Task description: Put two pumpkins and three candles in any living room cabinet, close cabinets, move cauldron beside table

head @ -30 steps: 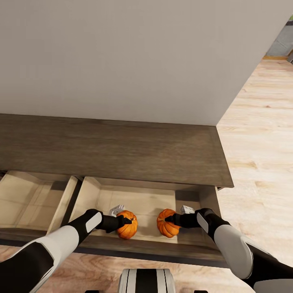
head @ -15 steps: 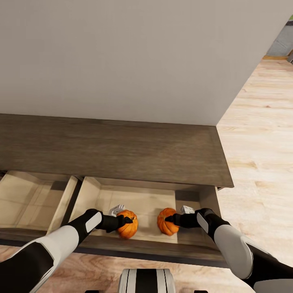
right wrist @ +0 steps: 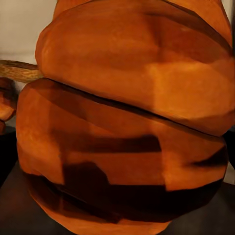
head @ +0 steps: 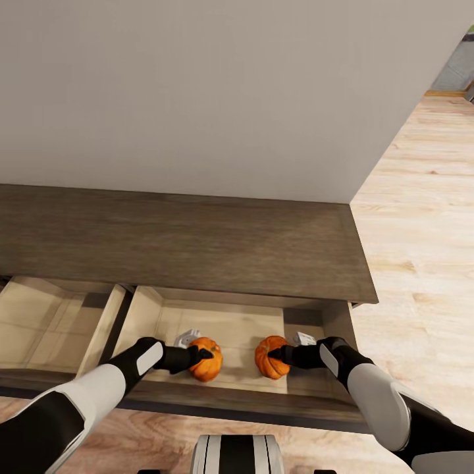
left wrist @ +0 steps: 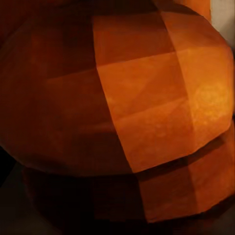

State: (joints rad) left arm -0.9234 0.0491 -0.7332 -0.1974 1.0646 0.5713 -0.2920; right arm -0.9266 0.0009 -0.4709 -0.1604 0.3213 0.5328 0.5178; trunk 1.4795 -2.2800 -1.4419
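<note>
The dark brown cabinet [head: 197, 243] stands against the wall with two pale-lined drawers pulled out toward me. Over the right drawer [head: 230, 326], my left gripper [head: 200, 356] is shut on one orange pumpkin [head: 209, 366]. My right gripper [head: 276, 356] is shut on the other pumpkin [head: 268, 364], a short gap to its right. Orange ribs press close in the left wrist view [left wrist: 122, 112]. The second pumpkin [right wrist: 127, 127] looms just as close in the right wrist view, its stem off to one side. Candles and cauldron are out of view.
The left drawer [head: 46, 326] is also open, and a wooden divider [head: 105, 326] separates the two. A plain wall [head: 197, 99] rises behind the cabinet. Light wood floor [head: 421, 217] runs past the cabinet's right end. My base [head: 237, 454] sits just before the drawer front.
Both pumpkins are still in about the same place in the right drawer with the grippers still around them. The view itself has not shifted.
</note>
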